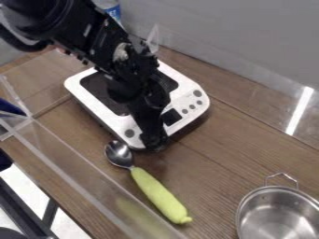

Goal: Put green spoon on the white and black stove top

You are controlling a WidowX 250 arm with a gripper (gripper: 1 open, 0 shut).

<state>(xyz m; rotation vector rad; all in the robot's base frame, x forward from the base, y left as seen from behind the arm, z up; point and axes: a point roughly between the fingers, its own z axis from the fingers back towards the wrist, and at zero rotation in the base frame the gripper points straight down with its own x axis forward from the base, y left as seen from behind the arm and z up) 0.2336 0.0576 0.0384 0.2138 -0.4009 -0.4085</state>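
Note:
The green spoon [149, 183] lies flat on the wooden table, its shiny metal bowl toward the stove and its yellow-green handle pointing to the front right. The white and black stove top [134, 96] sits just behind it, with its button panel facing front right. My gripper [148, 141] hangs off the black arm over the stove's front corner, just above and behind the spoon's bowl. Its jaws stand open with nothing between them, tips close to the table.
A large steel pot [279, 217] stands at the front right corner. A clear plastic wall [50, 159] runs along the table's front left side, and another clear panel [297, 112] stands at the right. Grey wall behind.

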